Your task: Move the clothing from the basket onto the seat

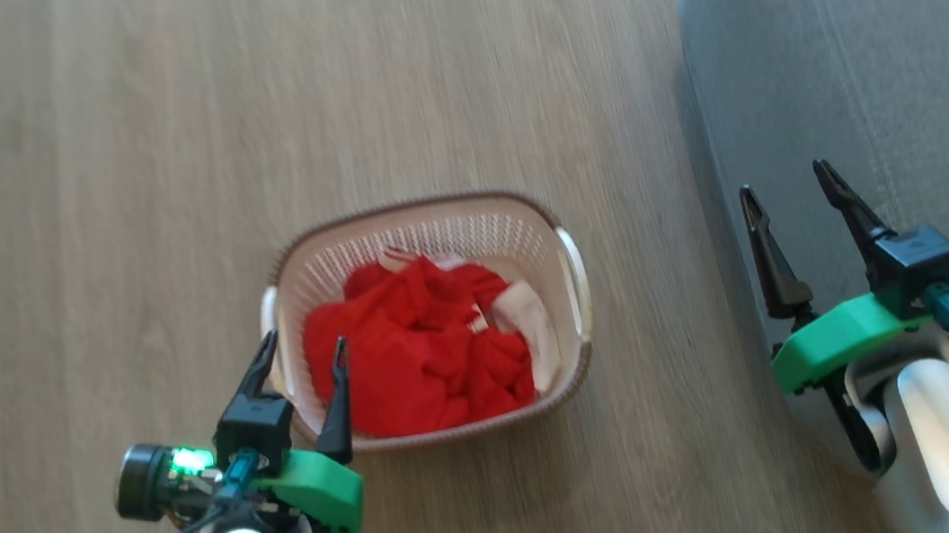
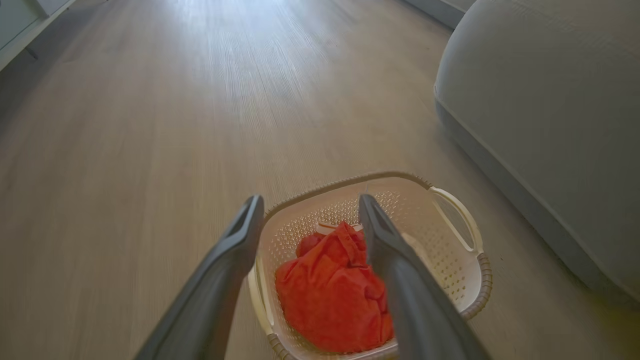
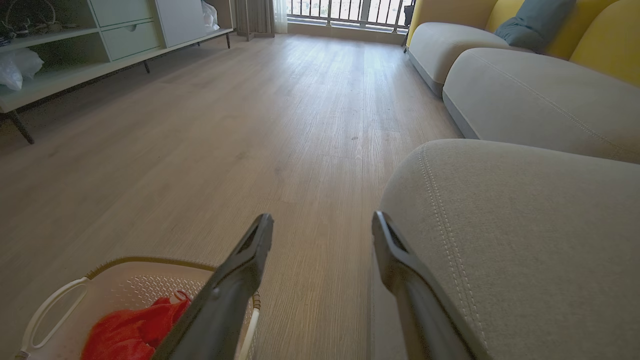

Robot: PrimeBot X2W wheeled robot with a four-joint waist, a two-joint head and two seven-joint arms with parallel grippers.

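The clothing (image 1: pixel 422 354) is a bright red heap with white trim, lying inside the cream basket (image 1: pixel 433 222) on the wood floor; the left wrist view has the clothing (image 2: pixel 330 295) and basket (image 2: pixel 460 280) too. My left gripper (image 1: pixel 304 353) hovers open over the basket's near-left rim, with nothing between its fingers (image 2: pixel 235 250). My right gripper (image 1: pixel 788 184) stands open above the front edge of the grey seat (image 1: pixel 883 53). The right wrist view has the seat (image 3: pixel 525 225) to the right and the basket (image 3: pixel 125 287) with red clothing (image 3: pixel 125 332) at lower left.
Bare wood floor (image 1: pixel 109 166) lies around the basket. More grey seat cushions (image 3: pixel 525 95) with yellow backs (image 3: pixel 605 40) run along the right; a low white shelf unit (image 3: pixel 75 55) lines the far left wall, and a railing (image 3: pixel 345 10) closes the far end.
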